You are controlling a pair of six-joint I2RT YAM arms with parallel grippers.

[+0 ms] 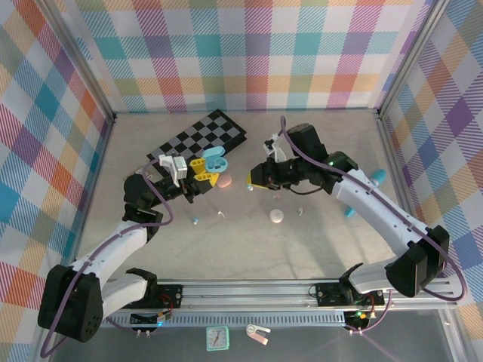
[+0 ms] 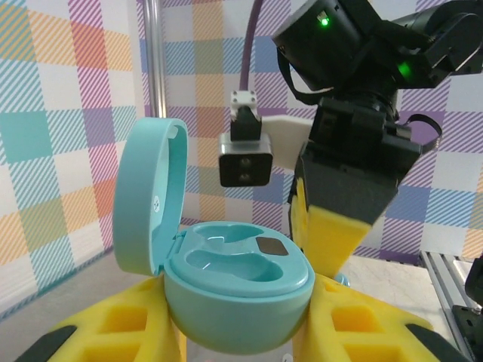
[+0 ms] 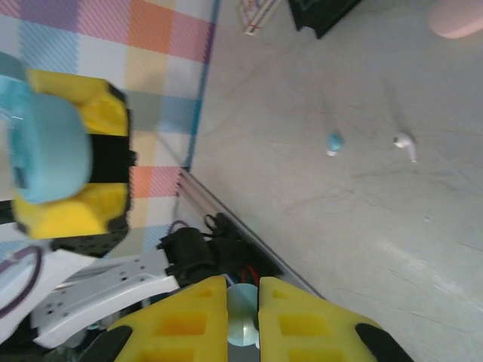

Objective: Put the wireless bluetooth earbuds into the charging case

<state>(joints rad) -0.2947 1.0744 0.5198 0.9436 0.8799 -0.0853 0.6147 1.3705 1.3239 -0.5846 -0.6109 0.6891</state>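
Teal earbud point(image 3: 241, 311) appears pinched in the right claw point(image 1: 259, 176), near the open charging case point(image 2: 238, 283) gripped by the left claw point(image 1: 204, 168). Its wells look empty, and other earbuds point(image 3: 334, 142) lie on the worktop point(image 1: 324, 249).

teal charging case point(image 2: 238, 302), teal earbud point(image 3: 334, 142), white earbud point(image 3: 405, 143), plaid walls point(image 1: 249, 53)

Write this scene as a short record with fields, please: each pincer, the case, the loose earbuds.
left pincer: shut on teal case, lid open, wells empty
right pincer: shut on small teal bud, apparently
loose on table: teal earbud, white earbud
other cases: pink case, white case, both on table
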